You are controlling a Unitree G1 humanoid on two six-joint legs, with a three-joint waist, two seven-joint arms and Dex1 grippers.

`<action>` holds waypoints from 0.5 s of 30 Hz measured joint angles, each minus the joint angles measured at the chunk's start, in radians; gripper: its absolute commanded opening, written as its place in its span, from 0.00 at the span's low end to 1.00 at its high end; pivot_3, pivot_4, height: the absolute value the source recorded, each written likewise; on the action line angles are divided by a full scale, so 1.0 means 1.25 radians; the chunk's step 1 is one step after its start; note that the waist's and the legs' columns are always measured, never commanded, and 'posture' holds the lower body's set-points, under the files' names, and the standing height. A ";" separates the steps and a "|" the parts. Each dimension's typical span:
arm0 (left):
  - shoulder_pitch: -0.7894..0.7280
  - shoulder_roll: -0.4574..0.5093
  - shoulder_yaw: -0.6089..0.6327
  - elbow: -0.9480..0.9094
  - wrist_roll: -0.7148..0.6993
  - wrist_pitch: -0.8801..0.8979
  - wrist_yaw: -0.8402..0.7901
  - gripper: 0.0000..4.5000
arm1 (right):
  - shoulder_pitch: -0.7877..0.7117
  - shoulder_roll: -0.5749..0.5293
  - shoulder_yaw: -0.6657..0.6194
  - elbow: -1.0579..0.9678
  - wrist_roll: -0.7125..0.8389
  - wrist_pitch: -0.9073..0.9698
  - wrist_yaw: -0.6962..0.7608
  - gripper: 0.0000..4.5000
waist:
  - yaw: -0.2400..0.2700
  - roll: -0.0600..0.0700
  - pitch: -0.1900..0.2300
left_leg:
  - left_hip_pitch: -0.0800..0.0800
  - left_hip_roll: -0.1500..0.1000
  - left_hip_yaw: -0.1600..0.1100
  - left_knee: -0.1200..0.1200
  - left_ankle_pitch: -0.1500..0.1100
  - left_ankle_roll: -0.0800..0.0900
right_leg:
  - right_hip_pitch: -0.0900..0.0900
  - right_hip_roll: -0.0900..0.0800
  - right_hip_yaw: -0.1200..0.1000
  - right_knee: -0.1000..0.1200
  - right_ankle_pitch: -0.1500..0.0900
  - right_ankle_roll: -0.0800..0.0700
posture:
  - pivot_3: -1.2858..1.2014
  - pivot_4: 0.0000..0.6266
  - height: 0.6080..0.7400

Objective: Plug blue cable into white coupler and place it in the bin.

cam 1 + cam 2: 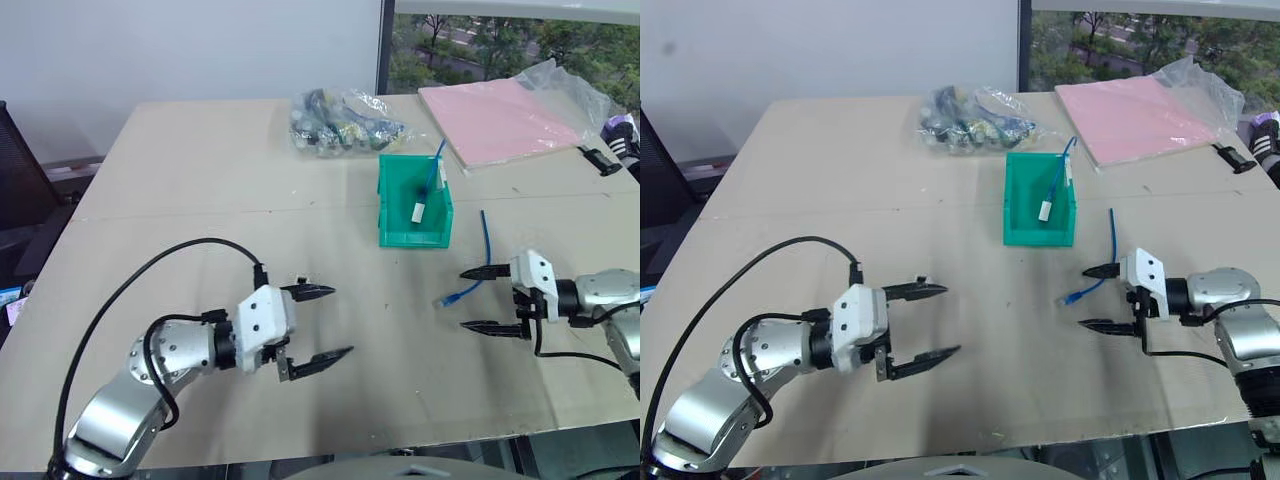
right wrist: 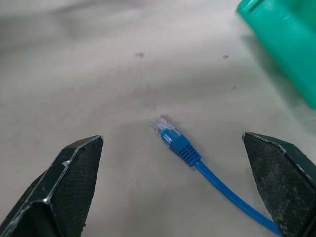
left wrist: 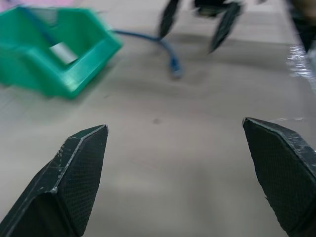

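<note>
Above the tan table [image 1: 180,250], both grippers spread wide and empty: left gripper [image 1: 325,322], right gripper [image 1: 478,299] flanking the blue cable [image 1: 468,285] plug. Beyond, white coupler [image 1: 420,209] inside the bin [image 1: 395,232]; window behind

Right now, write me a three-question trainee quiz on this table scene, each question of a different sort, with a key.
1. True or false: the white coupler lies inside the bin.
2. Multiple choice: the free plug of the blue cable on the table lies nearest to: A) the left gripper; B) the right gripper; C) the pink pad.
3. Fill in: the clear bag of bundled cables lies beyond the bin, toward the table's ____ edge.

Key:
1. True; it sits in the bin with a blue lead running up over the rim.
2. B; the plug lies just ahead of its open fingers.
3. Far.
</note>
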 measured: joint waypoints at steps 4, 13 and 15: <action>-0.021 0.000 -0.007 -0.003 -0.011 0.017 -0.011 1.00 | -0.045 0.019 0.043 0.061 -0.029 -0.033 0.028 0.99 | 0.000 0.000 0.001 | 0.000 0.000 0.000 0.000 0.000 0.000 | 0.000 0.000 0.000 0.000 0.000 0.000 | 0.52 0.24 0.91; -0.030 0.001 0.000 -0.018 -0.090 0.107 -0.013 1.00 | -0.108 0.039 0.081 0.150 -0.072 -0.094 0.059 0.18 | 0.000 0.000 0.003 | 0.000 0.000 0.000 0.003 0.000 0.000 | 0.000 0.000 0.000 0.002 0.000 0.000 | 0.52 0.24 0.91; -0.030 0.002 0.004 -0.018 -0.102 0.121 -0.010 1.00 | -0.116 0.044 0.082 0.161 -0.078 -0.105 0.060 0.01 | 0.000 0.000 0.003 | 0.000 0.000 0.000 0.004 0.000 0.000 | 0.000 0.000 0.000 0.002 0.000 0.000 | 0.52 0.24 0.91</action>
